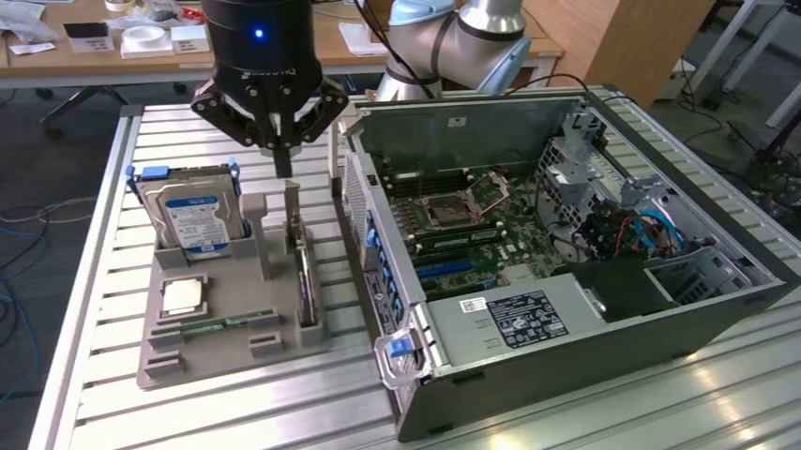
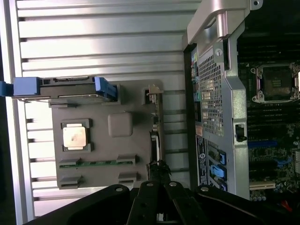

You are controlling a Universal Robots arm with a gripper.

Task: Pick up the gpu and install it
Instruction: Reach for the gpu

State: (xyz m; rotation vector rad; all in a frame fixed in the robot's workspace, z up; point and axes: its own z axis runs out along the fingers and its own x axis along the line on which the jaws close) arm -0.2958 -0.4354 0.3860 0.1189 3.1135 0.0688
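Our claw (image 1: 283,172) hangs with its 2 fingers (image 1: 283,155) pressed together, gripping nothing. The gpu (image 1: 300,272) stands on its edge in the tray (image 1: 201,354), just below the claw and, as far as we see, not touched. The open case (image 1: 564,323) is beside the claw. We judge that neither picking nor installing is done yet.

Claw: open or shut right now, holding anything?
Claw: closed, tips together just above the upright gpu in its gray holder; no grip on it shows.
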